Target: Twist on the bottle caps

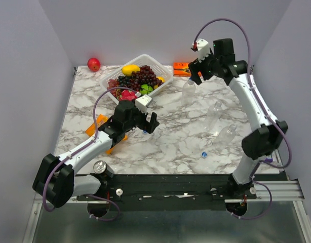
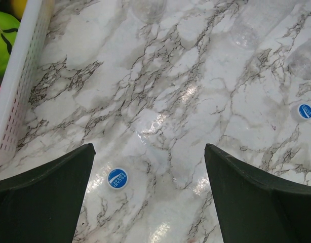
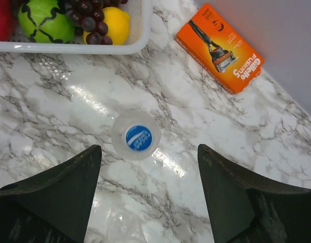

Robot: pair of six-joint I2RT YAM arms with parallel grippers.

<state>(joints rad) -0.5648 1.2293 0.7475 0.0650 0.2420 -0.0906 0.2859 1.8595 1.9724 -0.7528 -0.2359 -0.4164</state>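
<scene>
Right gripper [image 3: 148, 150] jaws apart, hovering over capped bottle [image 3: 137, 136] near far edge of worktop [image 3: 54, 101], beside basket [image 3: 69, 47]. Left gripper [image 2: 149, 148] wide, empty, over loose cap [image 2: 117, 178] mid-worktop. Cap tiny, light, slick (likely skids): pinch across rim. Bottle thin-walled, crushable.

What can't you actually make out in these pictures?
- Top view: the orange item is mostly hidden under the left arm.
- Top view: the bottles nearly vanish against the marble table; upright or lying, unclear.
- Right wrist view: the bottle cap, seen from above; screwed tight or loose, unclear.
</scene>
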